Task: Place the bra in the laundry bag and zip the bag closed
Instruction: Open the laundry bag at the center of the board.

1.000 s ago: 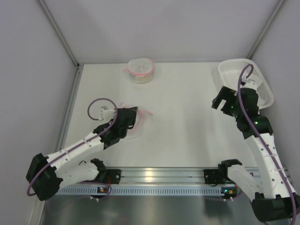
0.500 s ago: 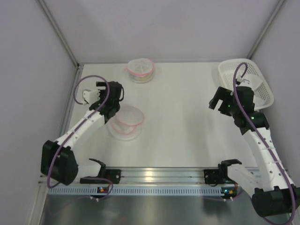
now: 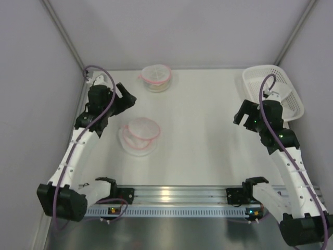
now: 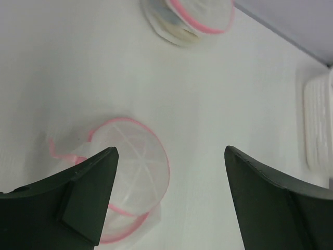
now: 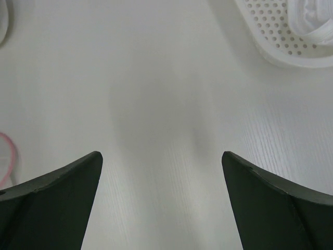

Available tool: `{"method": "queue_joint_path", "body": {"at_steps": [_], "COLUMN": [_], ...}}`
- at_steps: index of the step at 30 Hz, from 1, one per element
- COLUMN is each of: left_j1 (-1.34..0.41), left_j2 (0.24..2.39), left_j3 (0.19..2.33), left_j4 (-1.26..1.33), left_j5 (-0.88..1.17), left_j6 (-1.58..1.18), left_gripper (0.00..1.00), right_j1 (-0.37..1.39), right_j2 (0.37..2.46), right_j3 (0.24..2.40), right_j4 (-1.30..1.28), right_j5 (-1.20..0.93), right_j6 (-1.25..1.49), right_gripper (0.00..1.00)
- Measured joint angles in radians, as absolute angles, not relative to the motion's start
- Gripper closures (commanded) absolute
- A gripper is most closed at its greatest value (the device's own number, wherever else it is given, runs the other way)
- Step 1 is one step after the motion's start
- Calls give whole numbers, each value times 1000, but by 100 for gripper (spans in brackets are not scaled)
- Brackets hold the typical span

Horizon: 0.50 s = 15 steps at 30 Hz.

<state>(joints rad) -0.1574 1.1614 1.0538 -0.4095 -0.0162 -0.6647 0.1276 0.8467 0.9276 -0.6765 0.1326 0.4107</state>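
The laundry bag (image 3: 139, 136), a round mesh pouch with pink trim, lies flat on the white table (image 3: 208, 130) left of centre, near the front. Through its mesh we make out only white ribs, and we cannot tell whether anything lies inside. A loose pink strap trails from its left side. A second round bag (image 3: 156, 78) sits at the back edge, looking fuller, with a pale yellowish layer showing at its side. At the far right stands a white perforated basket (image 5: 270, 36) holding crumpled white fabric (image 5: 312, 15). We cannot say for certain that this is the bra. The left gripper (image 4: 170, 153) hangs above the near bag, jaws spread wide and holding nothing. The right gripper (image 5: 161, 156) hovers over bare table beside the basket, its jaws likewise wide apart.
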Motion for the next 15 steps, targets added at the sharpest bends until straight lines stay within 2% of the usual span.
{"method": "queue_joint_path", "body": {"at_steps": [3, 7, 10, 15], "left_j1": [-204, -431, -586, -725], "left_j2": [1063, 1082, 1187, 1430], "left_j3": [1096, 1134, 1139, 1146], "left_j4": [-485, -569, -624, -687], "left_j5": [107, 38, -38, -227], "left_j6": [-482, -302, -213, -130], "left_gripper": [11, 12, 13, 17], "right_j1": [128, 128, 128, 128], "right_j2": [873, 891, 888, 860], "right_j3": [898, 895, 895, 894], "right_j4": [-679, -679, -678, -679], "right_j5": [125, 117, 114, 116], "right_j6": [410, 402, 395, 393], "right_gripper": [0, 0, 1, 1]}}
